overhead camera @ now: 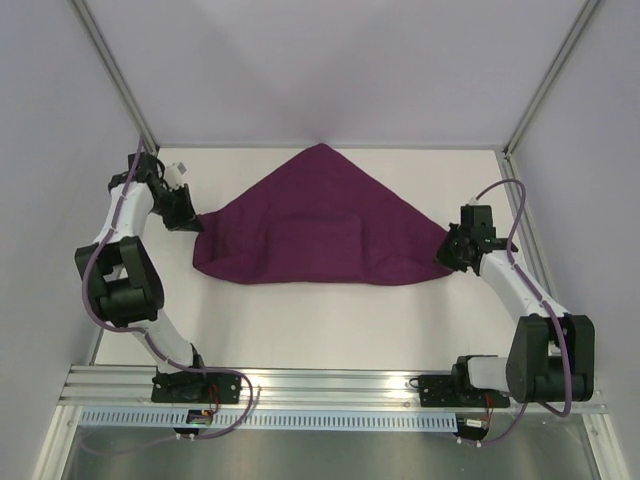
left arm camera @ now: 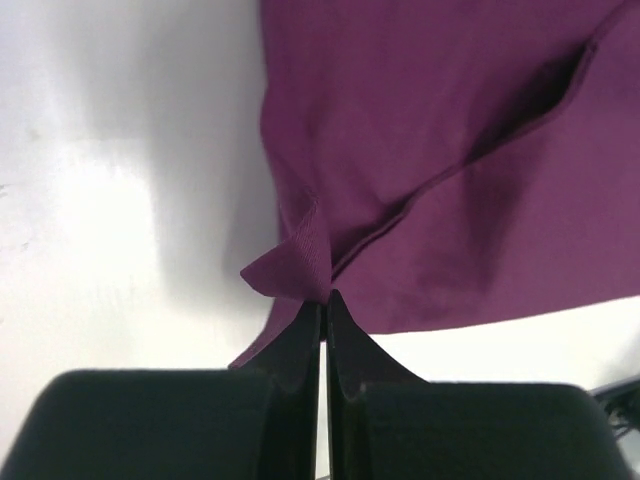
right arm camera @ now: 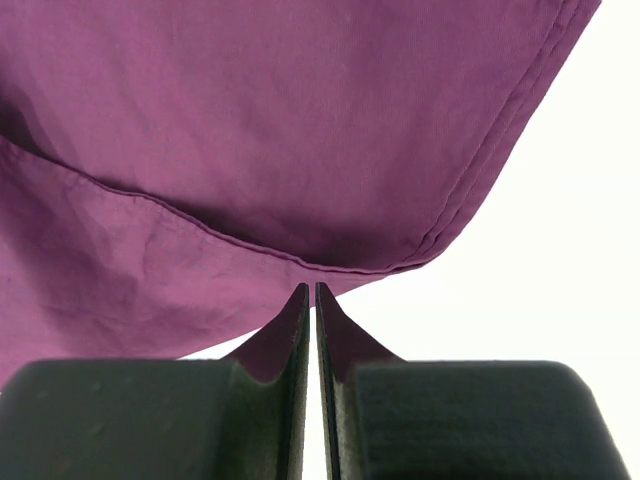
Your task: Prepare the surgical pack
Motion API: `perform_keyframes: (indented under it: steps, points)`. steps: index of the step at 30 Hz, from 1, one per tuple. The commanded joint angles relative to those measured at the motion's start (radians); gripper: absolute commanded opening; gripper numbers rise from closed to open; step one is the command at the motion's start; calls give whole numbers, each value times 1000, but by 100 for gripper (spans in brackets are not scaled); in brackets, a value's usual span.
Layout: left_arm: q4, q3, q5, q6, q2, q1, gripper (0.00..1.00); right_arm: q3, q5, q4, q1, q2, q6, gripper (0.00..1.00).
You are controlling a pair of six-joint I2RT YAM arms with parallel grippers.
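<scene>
The purple sheet (overhead camera: 320, 205) lies in the middle of the bench (overhead camera: 330, 325), folded into a triangle with its apex at the far side and its long straight edge near. A raised rectangular hump (overhead camera: 320, 232) shows at the centre. I take this for something wrapped underneath, though nothing of it can be seen.

The left pincer (overhead camera: 188, 214) is at the sheet's left corner. In the left wrist view its fingers are closed together, with a small fold of cloth nipped at their tips. The right pincer (overhead camera: 452, 250) is at the right corner. Its fingers are likewise closed, and the hemmed edge dips down to their tips, with cloth showing below one finger, but they hover over the cloth and hold nothing. Both layers of the fold show in the wrist views, one hem lying over the other.

The step in hand looks like the wrapping itself: the first fold over the contents is made and the left corner is held, ready to be brought inward.

The next move probably calls for carrying one corner across the hump toward the middle and laying it flat, then the other over it. Each corner would need lifting just enough to clear the hump. The opposite side should be kept from dragging, so that the load does not slide out of the near edge.
</scene>
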State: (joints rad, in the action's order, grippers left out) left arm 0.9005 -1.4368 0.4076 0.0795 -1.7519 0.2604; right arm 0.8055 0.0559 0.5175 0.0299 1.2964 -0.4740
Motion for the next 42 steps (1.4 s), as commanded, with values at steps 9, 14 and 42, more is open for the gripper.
perform_keyframes:
  steps: [9, 14, 42]
  points:
    - [121, -293, 57, 2, 23, -366, 0, -37, 67, -89, -7, 0, -23, 6]
    - [106, -428, 57, 37, -63, -519, 0, -26, 116, -154, 31, 62, -66, 5]
    - [-104, -567, 134, 138, -495, -875, 0, 210, 208, -304, 262, 469, -183, 3]
